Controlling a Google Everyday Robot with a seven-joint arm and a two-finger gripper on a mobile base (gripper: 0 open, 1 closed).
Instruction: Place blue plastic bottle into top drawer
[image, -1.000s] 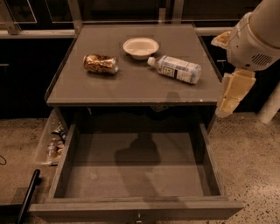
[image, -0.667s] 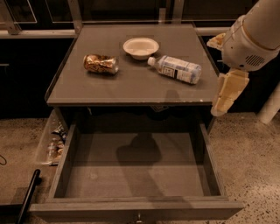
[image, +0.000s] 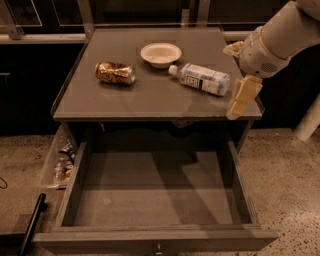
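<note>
The blue plastic bottle (image: 202, 78) lies on its side on the grey cabinet top (image: 150, 97), right of centre, with its white cap pointing left toward the bowl. My gripper (image: 237, 74) hangs at the top's right edge, just right of the bottle's base. It is open and empty, with one cream finger (image: 243, 96) near the front corner and the other further back. The top drawer (image: 155, 192) is pulled fully out below, and its flat grey bottom holds nothing.
A crushed gold can (image: 115, 73) lies at the left of the top. A white bowl (image: 160, 54) stands at the back centre. A clear plastic bin of litter (image: 61, 162) sits on the floor left of the drawer. A black bar (image: 31, 225) lies at bottom left.
My arm and gripper have moved left, closer to the bottle's base. The bottle, can, bowl and drawer have not moved.
</note>
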